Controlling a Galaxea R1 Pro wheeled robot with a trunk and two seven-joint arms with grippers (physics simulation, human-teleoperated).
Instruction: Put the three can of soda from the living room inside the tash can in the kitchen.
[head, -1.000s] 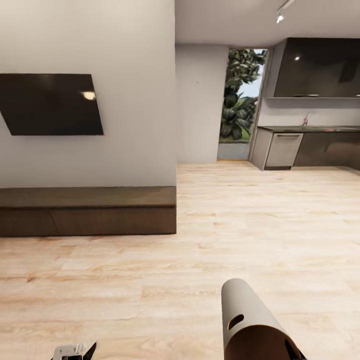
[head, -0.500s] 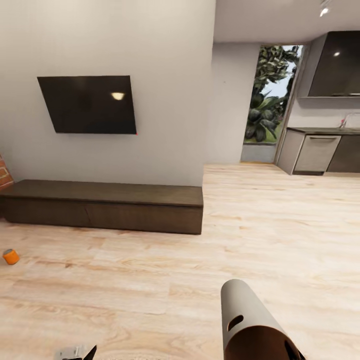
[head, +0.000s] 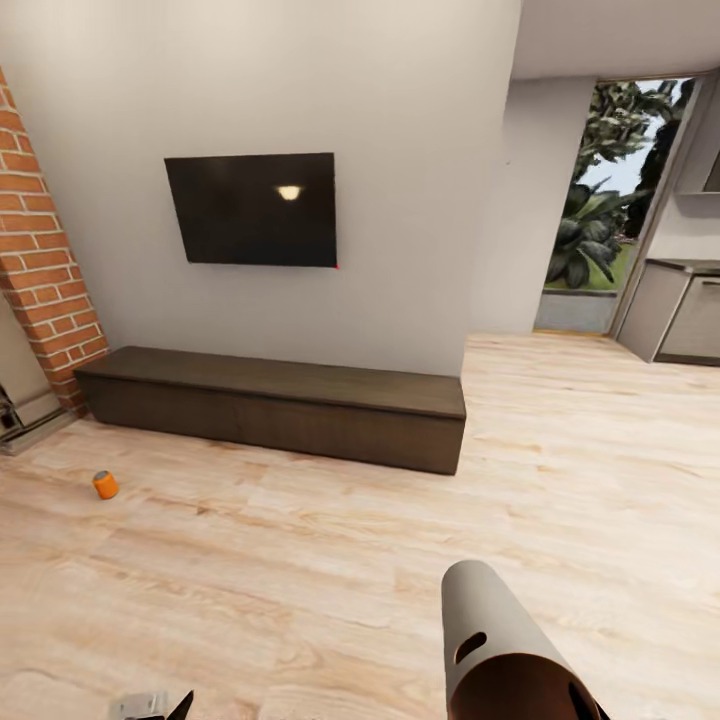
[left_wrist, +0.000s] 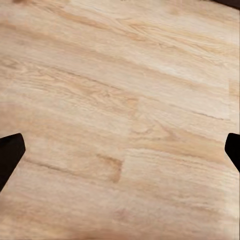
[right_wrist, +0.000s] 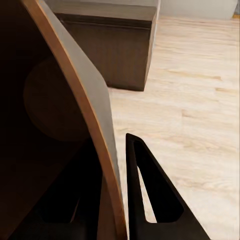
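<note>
— One soda can (head: 105, 485) is what I count, orange, standing on the plank floor (head: 330, 560) far to the left, a little way in front of the brick column (head: 45, 250) and well apart from everything else.

— And past it, going right?

— A low dark cabinet (head: 280, 400) runs along the pale wall, with the black TV (head: 255, 208) mounted above it. Further right, a tall glass door (head: 605, 210) shows green plants outside, and at the far right edge the kitchen begins: grey lower units (head: 680, 315) under a counter.

— Where's the left gripper (head: 150, 706)?

— Low at the bottom edge of the head view, left of centre, hanging over bare floor. In the left wrist view its two dark fingertips (left_wrist: 10, 155) sit far apart at opposite edges, nothing but wood grain between them — spread wide and empty.

— And the bin?

— The trash can (head: 500, 640) is at the bottom, right of centre, tipped toward the camera so its coppery inside and one oval handle cut-out show. The right gripper (right_wrist: 116, 200) has it by the rim — in the right wrist view the wall passes between the two black fingers (right_wrist: 150, 190), one inside, one outside, pinched on it.
</note>
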